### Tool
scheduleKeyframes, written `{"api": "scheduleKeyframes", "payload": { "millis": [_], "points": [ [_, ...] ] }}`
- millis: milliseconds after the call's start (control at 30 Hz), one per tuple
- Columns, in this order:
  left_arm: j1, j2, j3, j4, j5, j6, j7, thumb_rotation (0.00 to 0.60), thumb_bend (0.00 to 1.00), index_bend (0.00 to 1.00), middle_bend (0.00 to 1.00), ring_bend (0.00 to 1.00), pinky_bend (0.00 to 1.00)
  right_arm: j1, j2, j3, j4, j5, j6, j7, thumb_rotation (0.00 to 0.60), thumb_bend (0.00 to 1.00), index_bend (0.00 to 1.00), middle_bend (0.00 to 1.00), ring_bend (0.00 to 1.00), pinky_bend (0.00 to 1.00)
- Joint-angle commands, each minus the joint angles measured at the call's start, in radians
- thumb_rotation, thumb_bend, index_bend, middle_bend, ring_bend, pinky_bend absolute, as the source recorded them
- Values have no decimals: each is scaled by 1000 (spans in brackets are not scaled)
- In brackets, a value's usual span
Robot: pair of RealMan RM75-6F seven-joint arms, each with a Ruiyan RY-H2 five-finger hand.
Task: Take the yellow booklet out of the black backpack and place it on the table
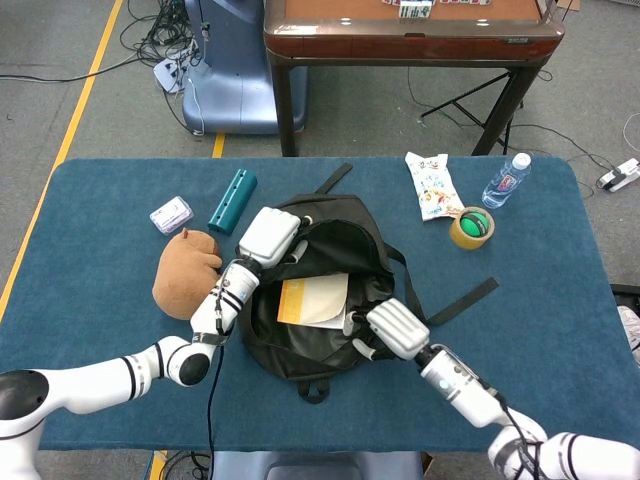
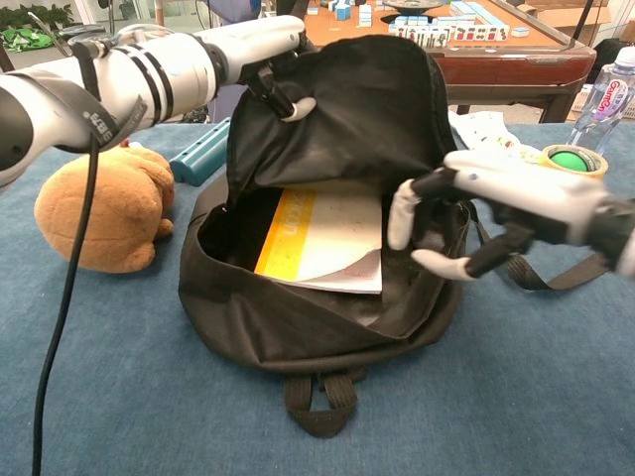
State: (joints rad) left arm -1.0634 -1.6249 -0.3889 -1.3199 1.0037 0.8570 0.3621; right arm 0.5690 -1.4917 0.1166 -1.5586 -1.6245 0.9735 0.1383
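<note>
A wooden mahjong table [image 1: 410, 25] stands on grey carpet floor [image 1: 60, 40].

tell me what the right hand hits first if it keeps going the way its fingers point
Probably the booklet inside the backpack. The right hand is at the opening with fingers spread toward it, though the backpack's right rim is close and depth is unclear.

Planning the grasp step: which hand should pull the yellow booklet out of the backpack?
Right. The right hand hovers open at the black backpack mouth, fingers apart, beside the yellow booklet. The left hand grips the upper flap, holding the opening up, so it looks needed there.
</note>
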Motion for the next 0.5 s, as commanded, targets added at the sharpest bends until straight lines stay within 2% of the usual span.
{"api": "scheduleKeyframes", "payload": {
  "millis": [33,333,500],
  "points": [
    [-1,8,4,0,5,4,-10,600,536,763,805,730,561,54,-106,26,106,29,-17,-21,600,366,456,410,372,465],
    [0,20,17,9,10,11,-50,600,536,763,805,725,561,112,-267,30,292,57,-22,-54,600,259,456,410,372,463],
    [1,17,31,19,9,11,-57,600,534,763,805,723,561,136,-318,29,362,84,-44,-67,600,148,456,410,371,443]
  ]
}}
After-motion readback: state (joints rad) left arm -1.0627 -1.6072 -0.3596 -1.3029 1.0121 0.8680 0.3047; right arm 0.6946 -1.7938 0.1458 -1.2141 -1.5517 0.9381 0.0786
